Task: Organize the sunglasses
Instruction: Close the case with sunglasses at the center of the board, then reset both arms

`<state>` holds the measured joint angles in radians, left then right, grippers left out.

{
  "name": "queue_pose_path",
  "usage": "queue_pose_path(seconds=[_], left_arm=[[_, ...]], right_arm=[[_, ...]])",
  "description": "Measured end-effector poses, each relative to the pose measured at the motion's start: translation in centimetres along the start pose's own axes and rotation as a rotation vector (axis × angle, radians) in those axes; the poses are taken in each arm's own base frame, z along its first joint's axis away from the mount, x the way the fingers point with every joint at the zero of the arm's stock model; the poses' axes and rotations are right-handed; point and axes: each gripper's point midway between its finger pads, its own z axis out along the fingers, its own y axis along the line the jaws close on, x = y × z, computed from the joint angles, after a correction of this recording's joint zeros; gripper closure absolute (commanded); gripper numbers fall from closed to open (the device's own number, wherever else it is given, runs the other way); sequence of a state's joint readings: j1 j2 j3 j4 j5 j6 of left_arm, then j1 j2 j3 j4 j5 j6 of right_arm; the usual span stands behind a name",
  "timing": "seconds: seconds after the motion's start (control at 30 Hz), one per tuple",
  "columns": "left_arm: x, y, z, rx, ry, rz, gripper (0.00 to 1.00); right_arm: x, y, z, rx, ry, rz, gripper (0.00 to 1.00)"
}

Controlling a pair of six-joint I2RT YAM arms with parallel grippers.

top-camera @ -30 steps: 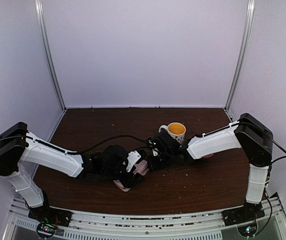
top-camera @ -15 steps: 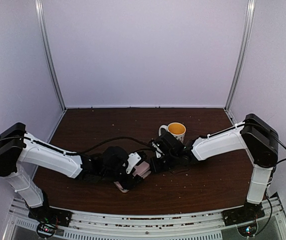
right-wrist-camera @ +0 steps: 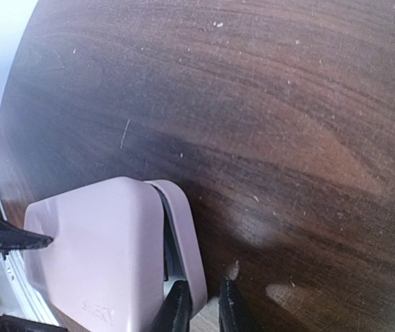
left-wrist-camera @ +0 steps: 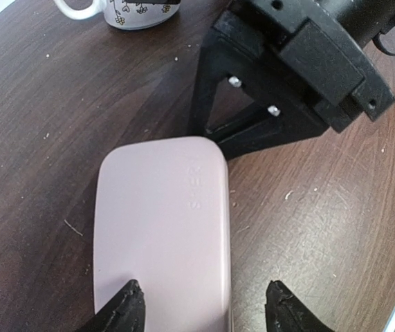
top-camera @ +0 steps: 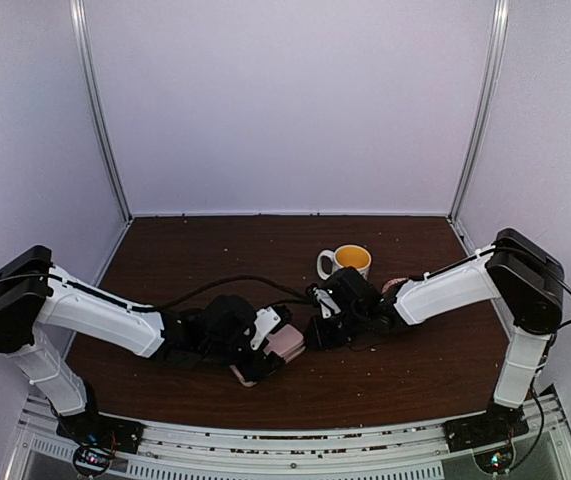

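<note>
Pink case (left-wrist-camera: 161,228) lies between both arms, long axis running toward left gripper (left-wrist-camera: 200,304), whose spread fingers straddle its near end.

Right gripper (right-wrist-camera: 198,304) nearly closed at lid edge.

Sunglasses not visible, maybe inside case.

Dark brown wood-grain tabletop (top-camera: 215,245), scuffed, dotted with pale crumbs and fine scratches. Enclosed on three sides by plain pale lilac-white panels (top-camera: 285,100). Two silver metal uprights (top-camera: 100,110) at the back corners, running from table level up out of view. Ribbed aluminium rail (top-camera: 295,445) along the near edge. Lighting even and diffuse; soft glare patches on the wood in the right wrist view.
</note>
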<state>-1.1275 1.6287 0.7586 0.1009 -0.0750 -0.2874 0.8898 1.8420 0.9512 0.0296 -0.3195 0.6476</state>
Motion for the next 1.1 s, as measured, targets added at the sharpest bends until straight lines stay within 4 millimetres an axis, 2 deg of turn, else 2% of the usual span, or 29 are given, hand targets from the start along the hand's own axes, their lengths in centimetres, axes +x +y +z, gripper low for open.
queue_pose_path(seconds=[0.37,0.7,0.9,1.1], left_arm=[[0.4,0.2,0.0,-0.009,0.013,0.002,0.4],[1.0,0.6,0.1,-0.033,0.035,0.006,0.39],[1.1,0.8,-0.1,-0.044,0.042,0.007,0.33],[1.7,1.5,-0.6,-0.087,0.07,0.012,0.32]], right_arm=[[0.4,-0.1,-0.6,-0.099,-0.003,0.074,0.77],[-0.9,0.5,-2.1,-0.175,-0.052,0.102,0.72],[-0.9,0.1,-3.3,-0.139,-0.066,0.073,0.65],[-1.4,-0.7,-5.1,-0.064,-0.105,0.016,0.63]])
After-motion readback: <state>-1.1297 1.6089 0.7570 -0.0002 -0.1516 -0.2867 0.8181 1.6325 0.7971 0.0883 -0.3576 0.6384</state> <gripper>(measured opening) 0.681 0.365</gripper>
